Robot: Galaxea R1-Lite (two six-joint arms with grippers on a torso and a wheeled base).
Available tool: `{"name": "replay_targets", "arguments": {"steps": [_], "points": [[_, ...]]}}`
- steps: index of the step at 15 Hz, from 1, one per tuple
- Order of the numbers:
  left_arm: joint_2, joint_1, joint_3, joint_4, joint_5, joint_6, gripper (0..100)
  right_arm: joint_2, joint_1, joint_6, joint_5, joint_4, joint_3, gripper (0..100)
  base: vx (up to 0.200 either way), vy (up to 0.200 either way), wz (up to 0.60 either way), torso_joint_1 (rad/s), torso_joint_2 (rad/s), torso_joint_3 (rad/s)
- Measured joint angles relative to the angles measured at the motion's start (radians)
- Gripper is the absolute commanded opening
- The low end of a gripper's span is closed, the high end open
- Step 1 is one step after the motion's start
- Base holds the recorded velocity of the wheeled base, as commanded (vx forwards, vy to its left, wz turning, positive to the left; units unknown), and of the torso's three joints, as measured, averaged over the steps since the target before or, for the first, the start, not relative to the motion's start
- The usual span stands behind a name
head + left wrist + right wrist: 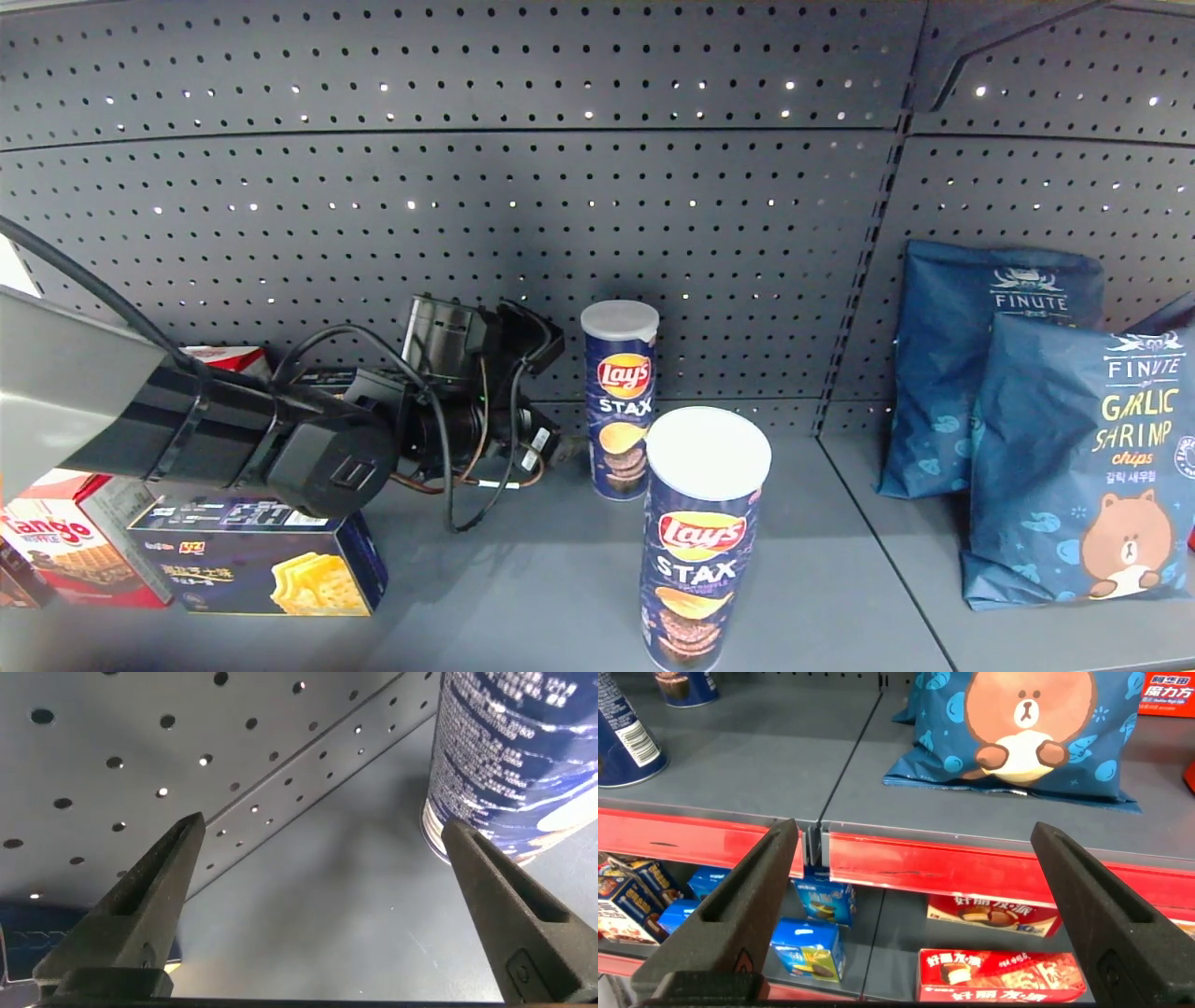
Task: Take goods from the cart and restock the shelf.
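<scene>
Two blue chip cans with white lids stand upright on the grey shelf (523, 579): one at the back (620, 401), one nearer the front (702, 551). My left arm (280, 439) comes in from the left, its wrist just left of the back can. In the left wrist view my left gripper (322, 826) is open with nothing between its fingers, and a can (523, 756) stands just outside one finger, by the perforated back panel. My right gripper (915, 831) is open and empty in front of the shelf's red front edge (971, 863), below the bear-print chip bag (1022, 737).
A dark cracker box (266, 560) and a red wafer box (75, 551) lie at the shelf's left. Blue chip bags (971, 364) lean at the right, past a shelf divider. The lower shelf holds red boxes (999, 971) and small blue cartons (808, 947).
</scene>
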Motion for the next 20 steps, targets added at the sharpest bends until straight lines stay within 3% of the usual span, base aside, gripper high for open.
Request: {"name": "replay_targets", "arguments": {"steps": [10,14,18,20], "points": [[0.018,-0.023,-0.022,0.002,0.008,-0.010,100,0.000,0.000,0.000,0.000,0.000,0.000,100,0.000,0.000,0.00,0.000,0.00,0.000],[-0.085,-0.004,-0.010,0.029,0.024,-0.011,100,0.000,0.000,0.000,0.000,0.000,0.000,100,0.000,0.000,0.00,0.000,0.00,0.000],[-0.381,0.044,0.111,0.101,0.046,-0.015,100,0.000,0.000,0.000,0.000,0.000,0.000,100,0.000,0.000,0.00,0.000,0.00,0.000],[-0.563,0.079,0.238,0.118,0.065,-0.016,100,0.000,0.000,0.000,0.000,0.000,0.000,100,0.000,0.000,0.00,0.000,0.00,0.000]]}}
